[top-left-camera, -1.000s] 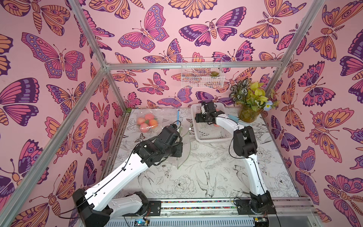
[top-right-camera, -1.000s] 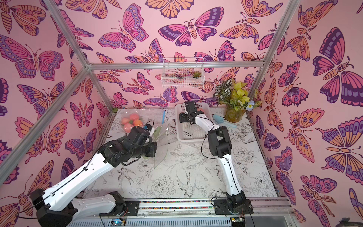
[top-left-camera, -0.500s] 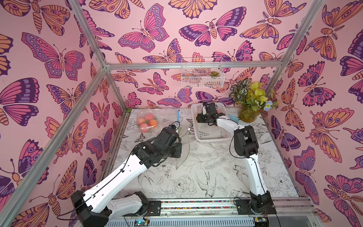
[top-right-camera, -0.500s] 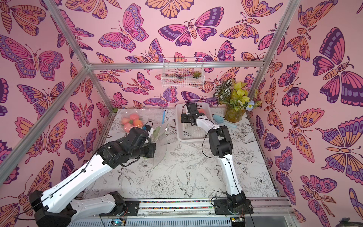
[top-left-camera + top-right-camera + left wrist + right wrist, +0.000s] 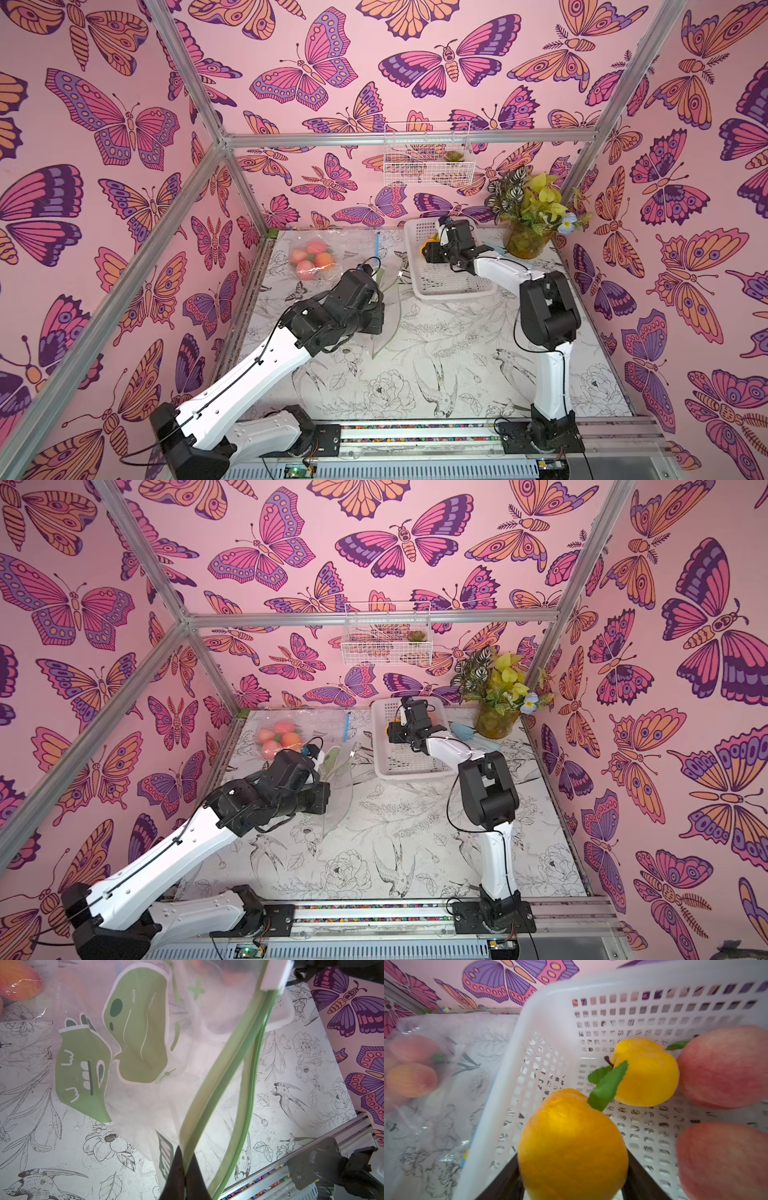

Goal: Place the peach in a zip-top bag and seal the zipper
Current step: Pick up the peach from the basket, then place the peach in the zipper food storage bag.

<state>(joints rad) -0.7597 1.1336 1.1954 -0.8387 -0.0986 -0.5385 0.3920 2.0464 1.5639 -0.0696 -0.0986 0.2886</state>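
Pink butterfly walls (image 5: 374, 62) box in a flower-printed worktop (image 5: 457, 374).
In a top view its near middle lies bare, and a white basket (image 5: 449, 293) sits at the back. Left wrist: left hand (image 5: 184, 1176) pinched on the zip-top bag (image 5: 135, 1047) edge. Right wrist: right hand (image 5: 573, 1172) clamped on the peach (image 5: 571, 1142) inside the basket.

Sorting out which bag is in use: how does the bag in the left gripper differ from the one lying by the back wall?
The held bag is held up by the left gripper; the back bag lies flat. The held bag looks empty; the back bag holds peaches. The held bag's zipper is green; the back bag's strip is blue. Both are clear plastic.
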